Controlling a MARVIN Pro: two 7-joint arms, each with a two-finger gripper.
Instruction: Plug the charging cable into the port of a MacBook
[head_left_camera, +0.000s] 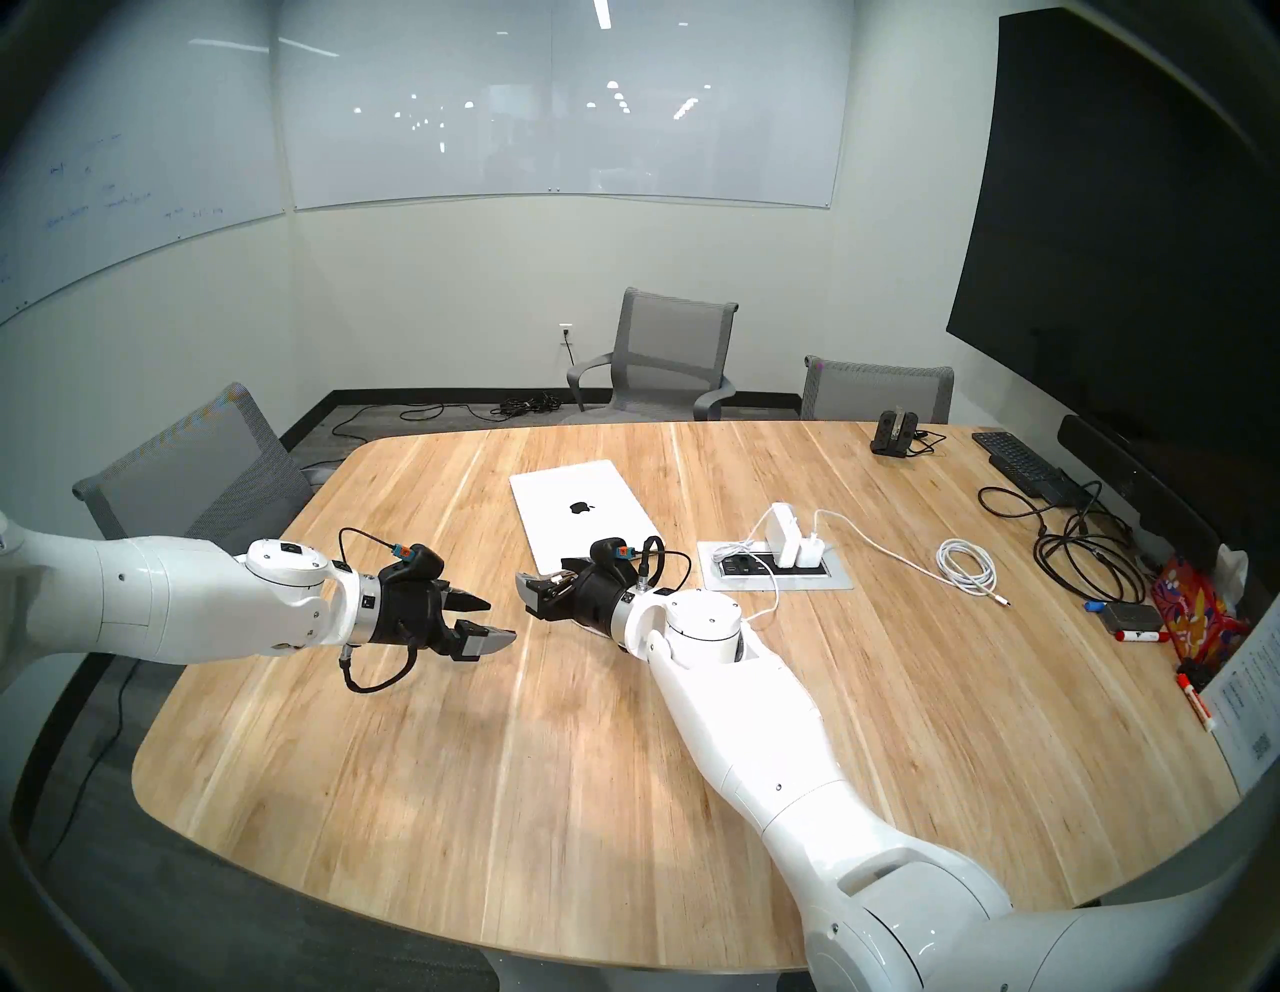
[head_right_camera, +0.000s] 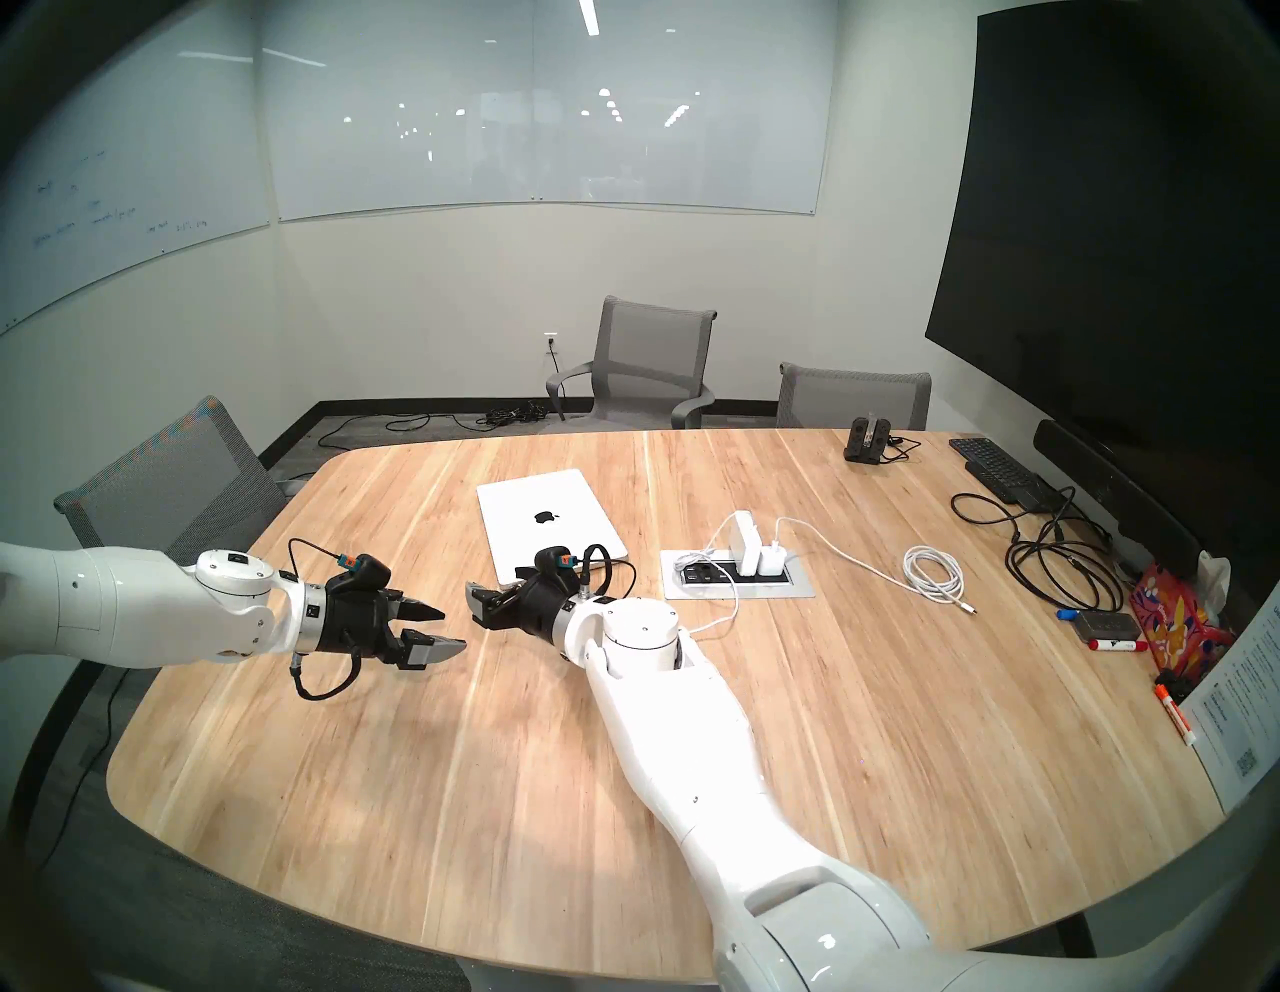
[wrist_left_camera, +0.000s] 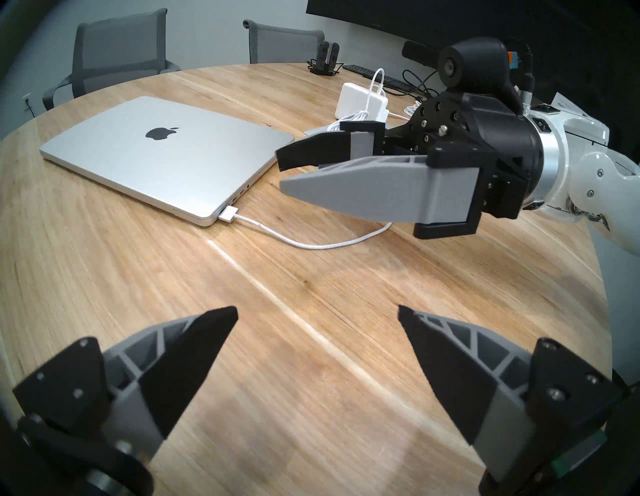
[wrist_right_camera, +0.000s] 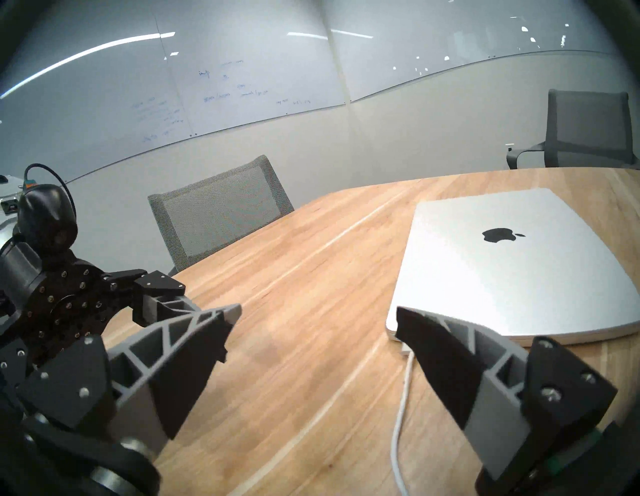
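With the thin white charging cable (wrist_left_camera: 311, 244) seated in the closed silver MacBook (wrist_left_camera: 166, 156), the empty, wide-open right gripper (wrist_left_camera: 282, 173) hovering above risked snagging it loose, while the left gripper (wrist_left_camera: 318, 320) hung open.

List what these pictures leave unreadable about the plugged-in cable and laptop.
- Head views: the right gripper hides the MacBook corner with the port.
- Right wrist view: its own finger covers the connector at the laptop edge.
- Left wrist view: the charging cable connector meets the edge; how fully seated is too small to tell.
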